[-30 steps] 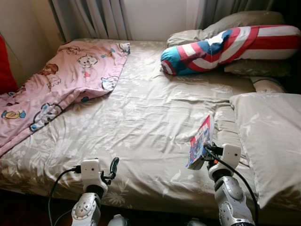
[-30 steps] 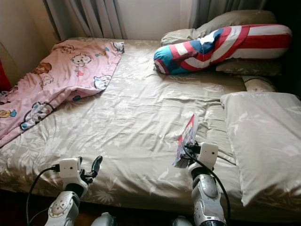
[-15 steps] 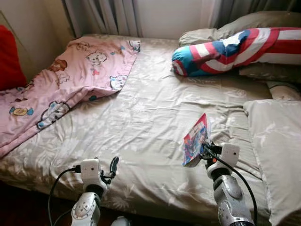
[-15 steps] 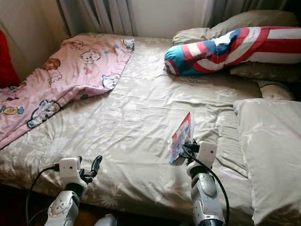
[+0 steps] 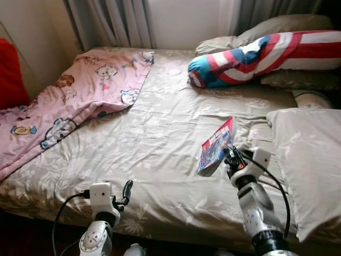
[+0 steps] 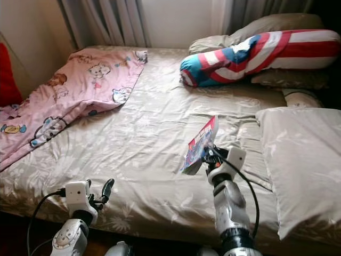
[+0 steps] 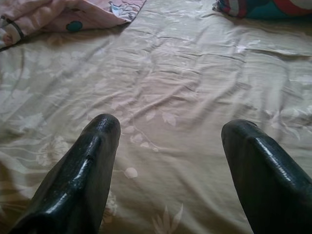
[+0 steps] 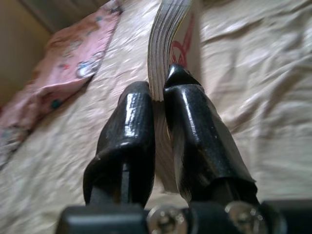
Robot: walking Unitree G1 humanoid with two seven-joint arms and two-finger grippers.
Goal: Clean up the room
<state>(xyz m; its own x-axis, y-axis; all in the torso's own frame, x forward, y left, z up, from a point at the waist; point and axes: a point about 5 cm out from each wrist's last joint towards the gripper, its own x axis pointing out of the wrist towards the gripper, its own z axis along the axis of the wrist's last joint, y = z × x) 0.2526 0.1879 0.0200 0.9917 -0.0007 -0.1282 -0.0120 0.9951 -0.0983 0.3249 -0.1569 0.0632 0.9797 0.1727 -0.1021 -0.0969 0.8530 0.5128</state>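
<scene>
A thin book with a red and blue cover (image 5: 216,146) is held up above the beige bed sheet (image 5: 160,133), tilted. My right gripper (image 5: 230,158) is shut on its lower edge; in the right wrist view the fingers (image 8: 195,126) pinch the book's pages (image 8: 163,44). My left gripper (image 5: 127,188) stands open and empty over the bed's front edge; in the left wrist view its fingers (image 7: 92,161) frame bare sheet (image 7: 165,87).
A pink cartoon blanket (image 5: 69,101) lies bunched at the bed's left. A red, white and blue bolster (image 5: 261,53) rests on beige pillows at the head. A large beige pillow (image 5: 309,154) lies on the right. Curtains (image 5: 112,21) hang behind. A red object (image 5: 10,74) shows at far left.
My right arm has lifted the book further out over the bed and tilted it flatter. The camera has shifted. The left gripper has not moved.
</scene>
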